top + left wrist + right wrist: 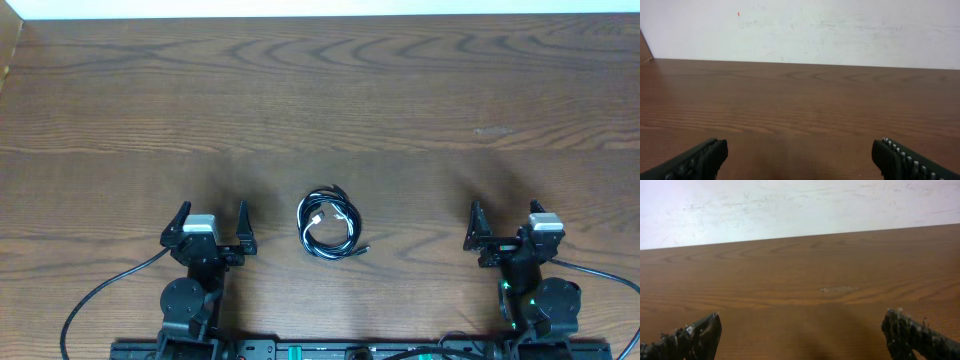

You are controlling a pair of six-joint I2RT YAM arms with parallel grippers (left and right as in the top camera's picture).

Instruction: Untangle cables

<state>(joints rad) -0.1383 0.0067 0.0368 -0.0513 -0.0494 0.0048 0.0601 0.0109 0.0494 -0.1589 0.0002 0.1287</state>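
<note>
The cables (331, 222) lie in one small coiled bundle on the wooden table (320, 110), thin black cords looped round a thin whitish cord, midway between the arms. My left gripper (211, 225) is open and empty, to the left of the bundle. My right gripper (505, 226) is open and empty, well to the right of it. The left wrist view shows only open fingertips (799, 157) over bare wood; the right wrist view shows the same (801, 337). The cables are out of both wrist views.
Thicker black cords run from the grippers at the front left (100, 292) and front right (600, 272). A white wall (800, 30) rises behind the table's far edge. A faint pale scuff marks the wood (492, 131).
</note>
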